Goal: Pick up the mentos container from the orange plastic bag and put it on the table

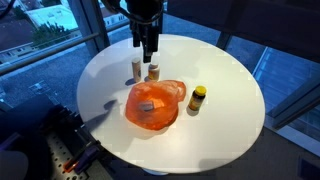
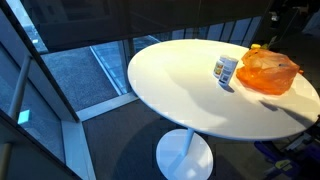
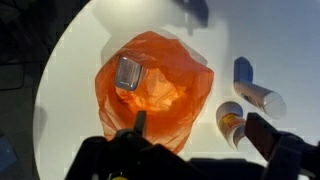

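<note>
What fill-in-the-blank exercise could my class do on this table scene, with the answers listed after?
1. The plastic bag in the middle of the table is ____ in colour.
2. The mentos container rests on the plastic ____, not on the bare tabletop.
3. The dark bottle beside the bag has a ____ cap.
4. The gripper hangs above the table with its jaws ____.

Missing words: orange; bag; yellow; open.

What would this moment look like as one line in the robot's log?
gripper: open, empty | small clear rectangular mentos container: lying on orange plastic bag, ungrasped | round white table: container not yet placed
</note>
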{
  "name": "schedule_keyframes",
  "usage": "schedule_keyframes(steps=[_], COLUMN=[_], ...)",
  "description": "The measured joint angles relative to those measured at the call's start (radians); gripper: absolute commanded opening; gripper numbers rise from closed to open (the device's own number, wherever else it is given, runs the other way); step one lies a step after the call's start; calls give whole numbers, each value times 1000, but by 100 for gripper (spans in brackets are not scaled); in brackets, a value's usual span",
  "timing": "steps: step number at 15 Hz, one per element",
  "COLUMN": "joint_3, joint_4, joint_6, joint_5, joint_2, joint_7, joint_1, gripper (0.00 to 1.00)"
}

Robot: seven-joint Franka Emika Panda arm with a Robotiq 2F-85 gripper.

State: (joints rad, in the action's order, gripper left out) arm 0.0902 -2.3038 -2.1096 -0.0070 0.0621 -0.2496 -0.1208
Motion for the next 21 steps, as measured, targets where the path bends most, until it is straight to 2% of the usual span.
schedule_keyframes(steps=[6, 10, 21], joint_3=[1, 15, 56], joint_4=[-2, -6, -77], joint_6=[-3, -44, -264], joint_5=[0, 0, 0], joint_2=[-4, -29, -137], joint_7=[0, 2, 45], joint_1=[1, -2, -15], gripper=[100, 100, 100])
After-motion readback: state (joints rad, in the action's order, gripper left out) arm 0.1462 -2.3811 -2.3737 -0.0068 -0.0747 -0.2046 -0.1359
